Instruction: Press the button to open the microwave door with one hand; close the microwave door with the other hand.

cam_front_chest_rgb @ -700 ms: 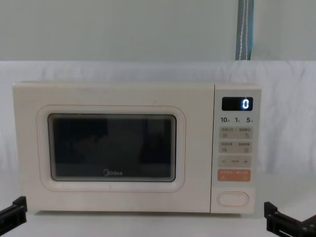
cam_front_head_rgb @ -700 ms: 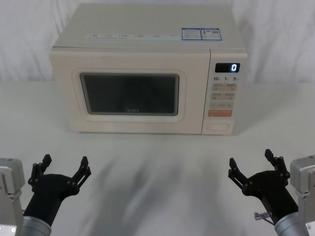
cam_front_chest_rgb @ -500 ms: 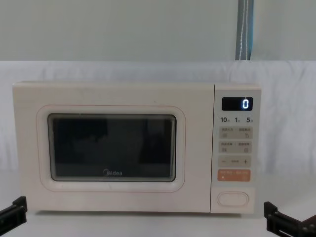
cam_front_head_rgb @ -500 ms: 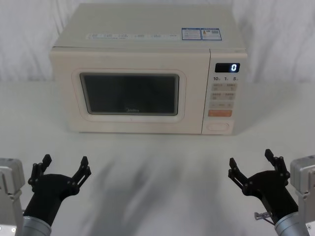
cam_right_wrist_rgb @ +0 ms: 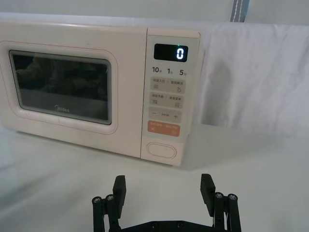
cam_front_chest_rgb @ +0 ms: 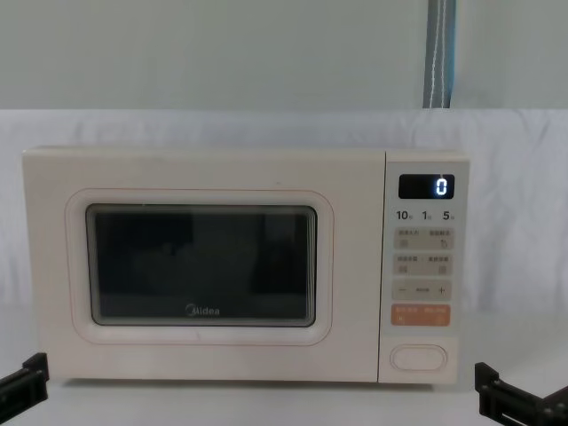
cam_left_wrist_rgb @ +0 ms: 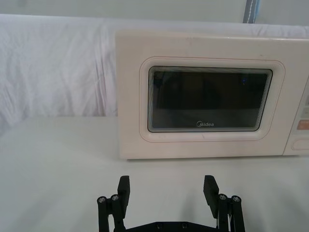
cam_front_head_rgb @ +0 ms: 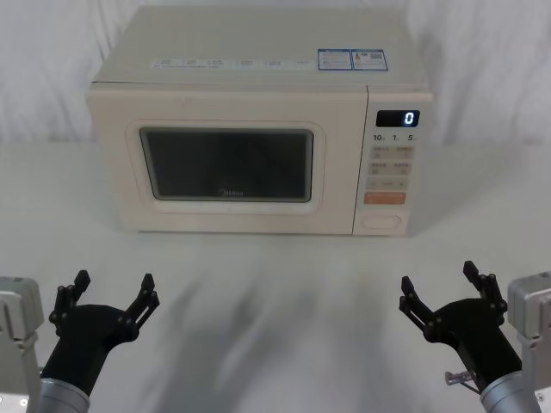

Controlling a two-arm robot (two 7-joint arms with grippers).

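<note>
A cream microwave stands at the back of the white table, its door closed flush. The wide cream pill-shaped button sits at the bottom of the control panel, under an orange key. My left gripper hovers open near the table's front left, well short of the door. My right gripper hovers open at the front right, a good distance in front of the button. Nothing is between either pair of fingers.
The control panel's display reads 0. White cloth covers the table and drapes the wall behind. Open tabletop lies between the grippers and the microwave front.
</note>
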